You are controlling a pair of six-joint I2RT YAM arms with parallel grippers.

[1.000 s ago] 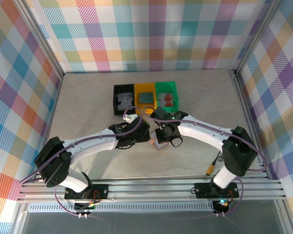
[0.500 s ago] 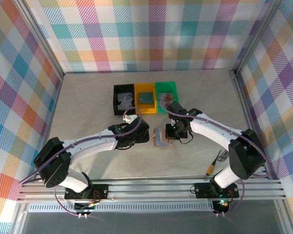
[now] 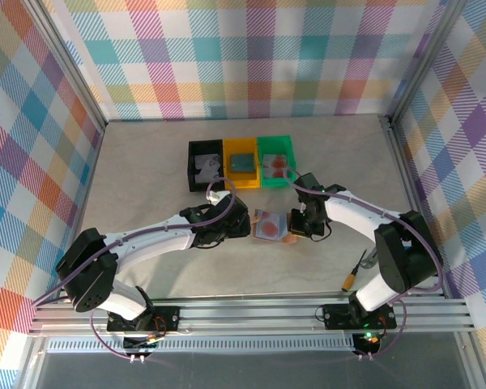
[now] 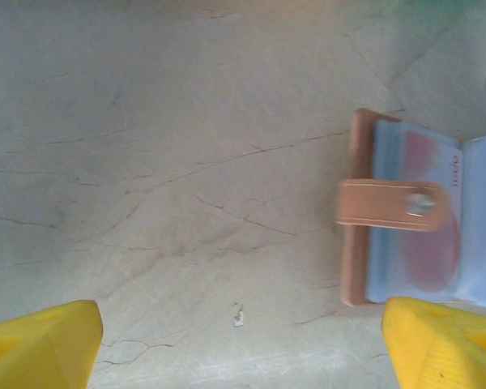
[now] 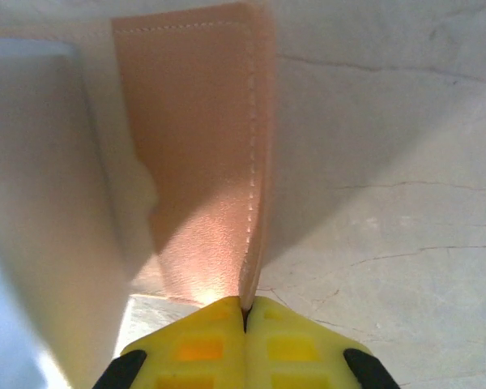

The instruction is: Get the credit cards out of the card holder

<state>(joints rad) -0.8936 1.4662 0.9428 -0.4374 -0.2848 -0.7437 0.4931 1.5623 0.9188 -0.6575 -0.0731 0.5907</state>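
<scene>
Right fingers [image 5: 235, 322] swung outward, clamped on the card holder [image 3: 270, 225] flap, laying it open; left fingers [image 4: 441, 344], spread apart, sat just left, nearer the credit cards [image 4: 425, 251].

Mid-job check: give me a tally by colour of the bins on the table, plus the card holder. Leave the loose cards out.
black bin: 1
yellow bin: 1
green bin: 1
card holder: 1
Total: 4
</scene>
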